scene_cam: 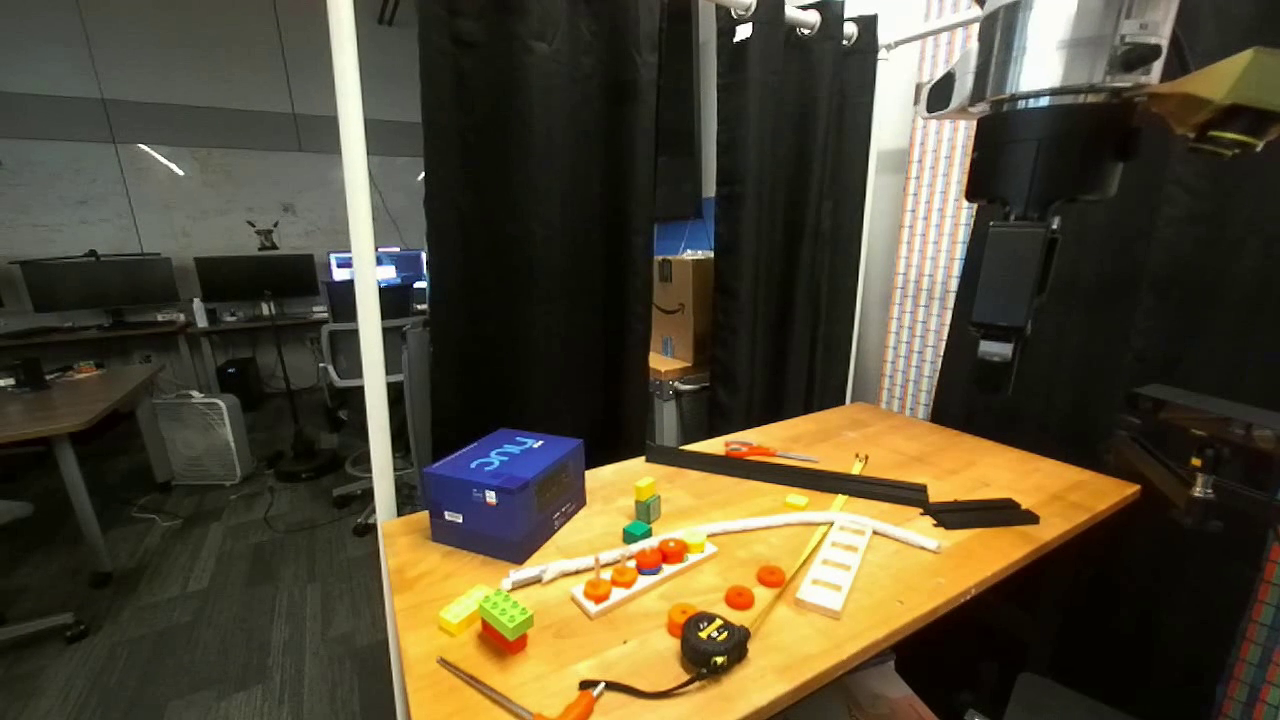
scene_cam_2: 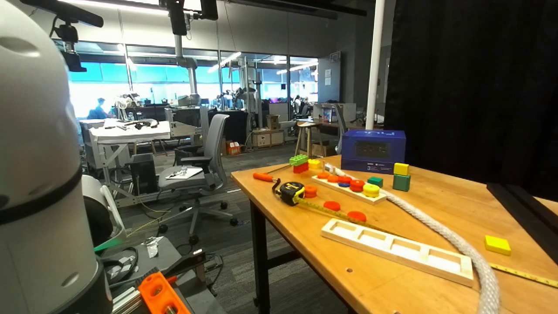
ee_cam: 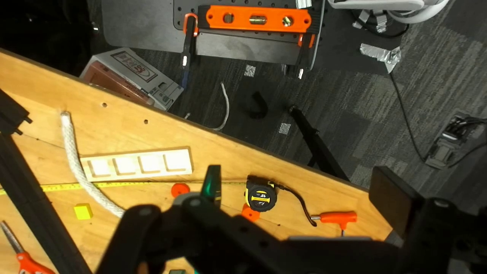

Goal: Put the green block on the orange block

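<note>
There's your green block (scene_cam: 507, 613), sitting flat on top of the orange block (scene_cam: 503, 638), out by the near left corner of the table (scene_cam: 600, 650) in an exterior view. Studs up, level, and its long axis slants from upper left to lower right there, a narrow end facing each way. The orange block, closer to red to look at, sits roughly lined up underneath; you get the pair stacked in both exterior views. A yellow block (scene_cam: 463, 611) lies just beside them, and whether they touch, you can't tell. Beyond that, well apart, stands the blue box (scene_cam: 505, 495).

Over to your arm (scene_cam: 1060, 100): in an exterior view its wrist is up at the upper right, and the gripper (ee_cam: 302, 182) hangs with its tips pointing down, well above the tabletop and well apart from your stack. A big white section of the arm fills the left edge in an exterior view. Check the wrist view: your fingers (ee_cam: 395, 201) are spread wide, and through the gap you look down on the tape measure (ee_cam: 261, 196) and an orange-handled tool (ee_cam: 338, 217).
</note>
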Motion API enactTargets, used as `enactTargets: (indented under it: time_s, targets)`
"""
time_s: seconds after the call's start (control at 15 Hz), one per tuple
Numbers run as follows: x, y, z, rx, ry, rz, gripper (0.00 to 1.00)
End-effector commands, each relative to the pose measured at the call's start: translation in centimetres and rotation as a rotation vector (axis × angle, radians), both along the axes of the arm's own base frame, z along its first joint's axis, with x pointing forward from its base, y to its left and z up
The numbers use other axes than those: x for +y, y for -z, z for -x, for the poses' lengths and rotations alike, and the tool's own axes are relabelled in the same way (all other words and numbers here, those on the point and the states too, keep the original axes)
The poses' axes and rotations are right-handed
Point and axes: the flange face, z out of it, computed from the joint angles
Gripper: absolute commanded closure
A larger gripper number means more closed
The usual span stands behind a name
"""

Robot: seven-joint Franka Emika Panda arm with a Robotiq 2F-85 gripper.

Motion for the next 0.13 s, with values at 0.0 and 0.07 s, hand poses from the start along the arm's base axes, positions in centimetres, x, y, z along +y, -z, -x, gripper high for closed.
enactTargets:
  time_s: [0.0,0.07]
  targets:
    - [0.01,-0.05,-0.02,0.001,0.001,0.000,0.00]
    - [0.02,-0.04,-0.02,0.001,0.001,0.000,0.00]
